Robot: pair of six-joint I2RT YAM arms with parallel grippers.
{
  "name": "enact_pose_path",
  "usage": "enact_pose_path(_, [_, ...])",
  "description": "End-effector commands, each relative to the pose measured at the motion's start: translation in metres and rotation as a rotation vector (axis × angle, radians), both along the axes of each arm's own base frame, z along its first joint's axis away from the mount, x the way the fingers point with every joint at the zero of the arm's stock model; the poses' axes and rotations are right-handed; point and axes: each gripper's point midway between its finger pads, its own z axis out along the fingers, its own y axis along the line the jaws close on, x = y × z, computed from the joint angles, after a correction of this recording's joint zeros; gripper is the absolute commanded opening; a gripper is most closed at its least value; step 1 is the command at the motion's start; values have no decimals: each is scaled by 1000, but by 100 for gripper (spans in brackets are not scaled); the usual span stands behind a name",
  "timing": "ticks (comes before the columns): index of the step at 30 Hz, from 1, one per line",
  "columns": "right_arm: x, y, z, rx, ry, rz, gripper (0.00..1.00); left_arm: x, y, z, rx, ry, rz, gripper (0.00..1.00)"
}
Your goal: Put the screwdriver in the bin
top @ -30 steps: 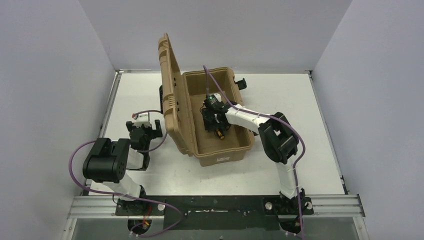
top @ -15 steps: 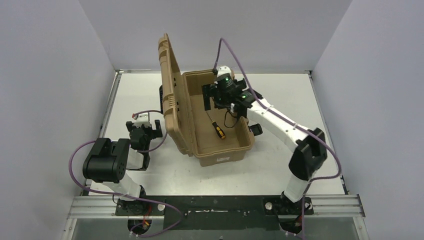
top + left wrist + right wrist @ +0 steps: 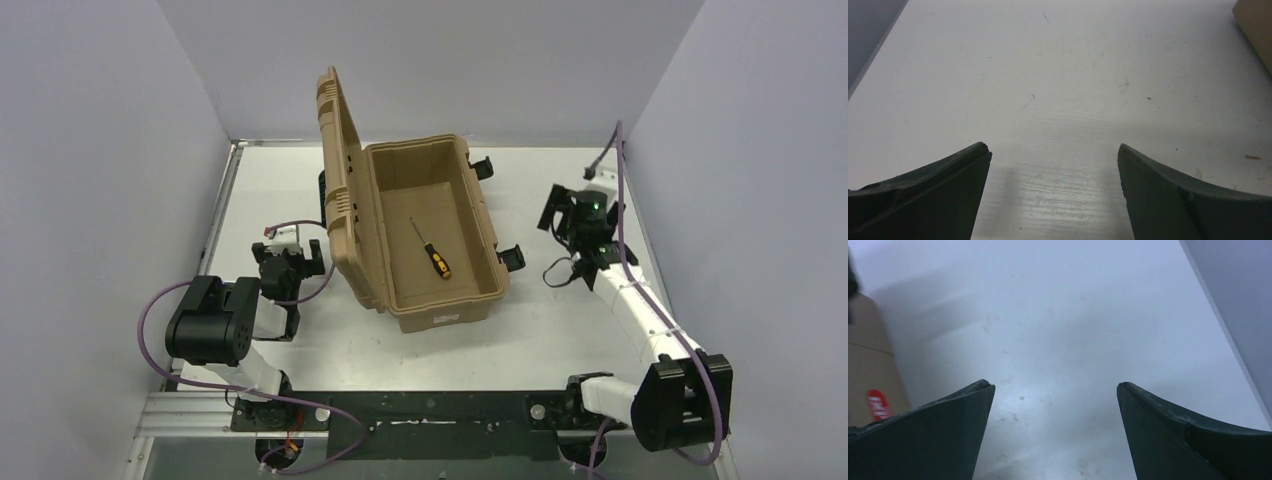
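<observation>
The screwdriver (image 3: 433,250) lies inside the open bin (image 3: 445,312). The left end effector (image 3: 1053,150) and right end effector (image 3: 1055,387) flank it, both spread and empty.

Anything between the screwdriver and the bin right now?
Nothing visible: the screwdriver already lies on the floor of the open bin. Both grippers are outside it, open and empty: right gripper over the table to its right, left gripper to its left.

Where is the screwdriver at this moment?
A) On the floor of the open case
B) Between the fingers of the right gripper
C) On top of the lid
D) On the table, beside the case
A: the screwdriver lies loose on the floor of the open case, and the right gripper is open, holding nothing.
</observation>
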Motion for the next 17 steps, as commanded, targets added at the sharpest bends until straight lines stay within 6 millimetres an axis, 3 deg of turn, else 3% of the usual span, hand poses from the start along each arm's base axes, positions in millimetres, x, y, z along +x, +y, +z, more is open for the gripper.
enact_pose_path(1, [-3,-30,-6,-13,-192,-13,100,9,-1,19,-10,-70,2,97])
enact_pose_path(5, [-17,-44,-50,-25,-209,-21,100,9,-1,19,-11,-68,3,97])
enact_pose_path(11, [-25,-48,-89,-25,-173,-30,100,9,-1,19,-11,-69,3,97])
enact_pose_path(17, [-24,-41,-91,-7,-187,3,100,9,-1,19,-10,-71,7,97])
